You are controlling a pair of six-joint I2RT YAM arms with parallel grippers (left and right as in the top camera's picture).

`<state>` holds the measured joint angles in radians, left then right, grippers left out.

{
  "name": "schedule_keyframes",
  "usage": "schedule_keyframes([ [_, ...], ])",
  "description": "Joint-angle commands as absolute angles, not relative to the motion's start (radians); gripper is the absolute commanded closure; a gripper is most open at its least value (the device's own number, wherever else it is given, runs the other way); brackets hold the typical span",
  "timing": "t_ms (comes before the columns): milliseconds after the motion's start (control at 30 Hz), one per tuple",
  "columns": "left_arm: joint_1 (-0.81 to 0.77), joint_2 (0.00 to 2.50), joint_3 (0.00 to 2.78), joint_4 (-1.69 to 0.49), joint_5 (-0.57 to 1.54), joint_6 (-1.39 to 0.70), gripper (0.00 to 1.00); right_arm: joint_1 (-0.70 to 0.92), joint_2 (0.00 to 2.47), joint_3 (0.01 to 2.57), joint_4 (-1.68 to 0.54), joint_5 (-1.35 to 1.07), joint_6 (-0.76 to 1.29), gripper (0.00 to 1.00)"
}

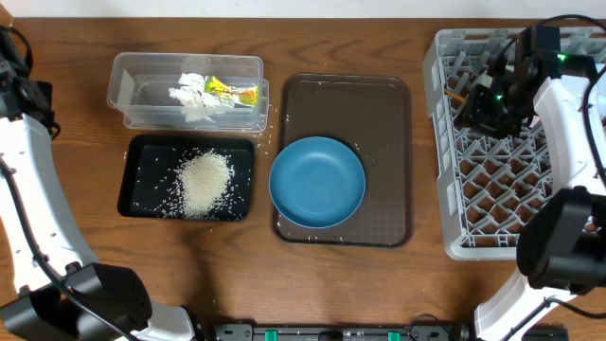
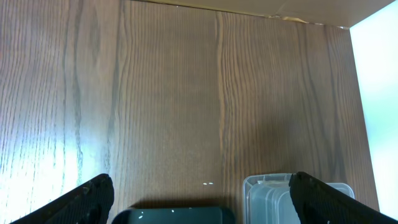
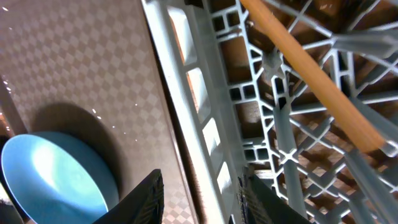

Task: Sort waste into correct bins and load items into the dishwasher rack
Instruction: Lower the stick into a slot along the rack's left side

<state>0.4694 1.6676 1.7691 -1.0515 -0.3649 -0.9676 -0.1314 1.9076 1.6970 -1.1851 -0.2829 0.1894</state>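
Observation:
The grey dishwasher rack (image 1: pixel 445 189) stands at the right. My right gripper (image 1: pixel 485 102) hovers over its upper left part. In the right wrist view this gripper (image 3: pixel 205 202) is open above the rack's left wall (image 3: pixel 199 118), with nothing between its fingers. A wooden chopstick (image 3: pixel 311 74) lies slanted on the lattice. A blue round dish (image 1: pixel 317 182) rests on the brown tray (image 1: pixel 388 142). White rice (image 1: pixel 204 182) is heaped in the black tray (image 1: pixel 133 204). Tissue (image 1: pixel 189 95) and a yellow wrapper (image 1: pixel 232 92) lie in the clear tub (image 1: pixel 128 80). My left gripper (image 2: pixel 202 202) is wide open over bare table.
The left arm (image 1: pixel 24 142) runs down the far left side of the wooden table. In the left wrist view the black tray's edge (image 2: pixel 174 214) and the clear tub's corner (image 2: pixel 264 196) show just below the fingers. A few stray rice grains dot the brown tray.

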Motion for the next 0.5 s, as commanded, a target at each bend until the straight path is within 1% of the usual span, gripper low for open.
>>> schedule_keyframes([
  [0,0.471,1.668,1.771,-1.058,-0.374,-0.959,0.08,-0.124,1.843,1.694,-1.182,-0.221,0.183,0.60],
  [200,0.471,1.668,1.771,-1.058,-0.374,-0.959,0.08,-0.133,1.834,1.694,-1.161,-0.022,0.230,0.40],
  [367,0.471,1.668,1.771,-1.058,-0.374,-0.959,0.08,-0.159,1.843,1.694,-1.102,-0.018,0.102,0.40],
  [467,0.471,1.668,1.771,-1.058,-0.374,-0.959,0.08,-0.166,1.851,1.694,-1.065,-0.059,-0.065,0.41],
])
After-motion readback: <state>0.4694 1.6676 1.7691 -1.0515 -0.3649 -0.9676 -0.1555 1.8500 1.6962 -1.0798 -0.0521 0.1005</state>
